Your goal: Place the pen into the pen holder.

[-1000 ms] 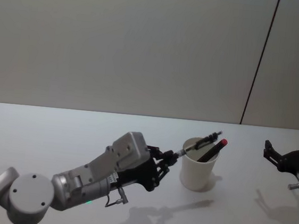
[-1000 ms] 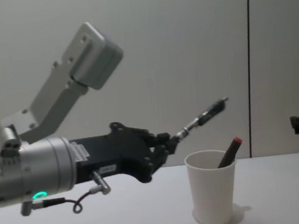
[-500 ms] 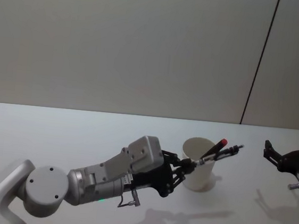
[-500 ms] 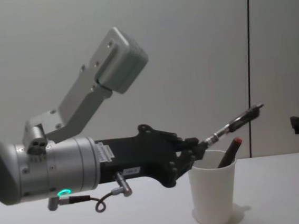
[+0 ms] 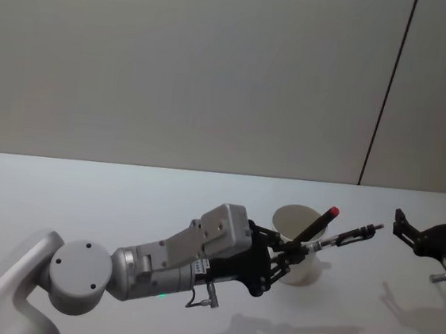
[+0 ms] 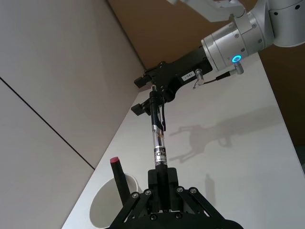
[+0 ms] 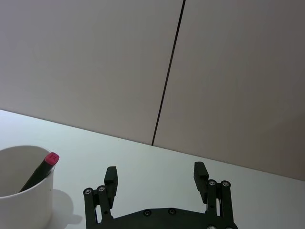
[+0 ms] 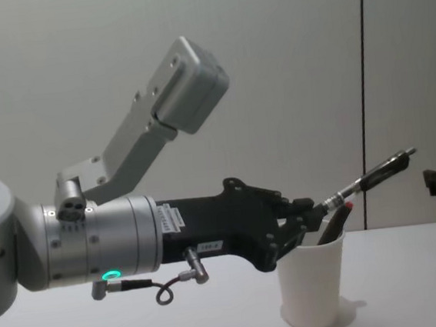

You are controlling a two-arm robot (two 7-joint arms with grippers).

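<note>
Your left hand [image 8: 321, 206] was clamped on the pen's [image 8: 373, 172] lower end at the cup's [image 8: 312, 293] rim, the pen slanting out past it. Positioning step, I judged: you next needed to bring its free end to your open right hand, then hand it over. Your right hand [image 5: 423, 236] hung open, far right.
</note>
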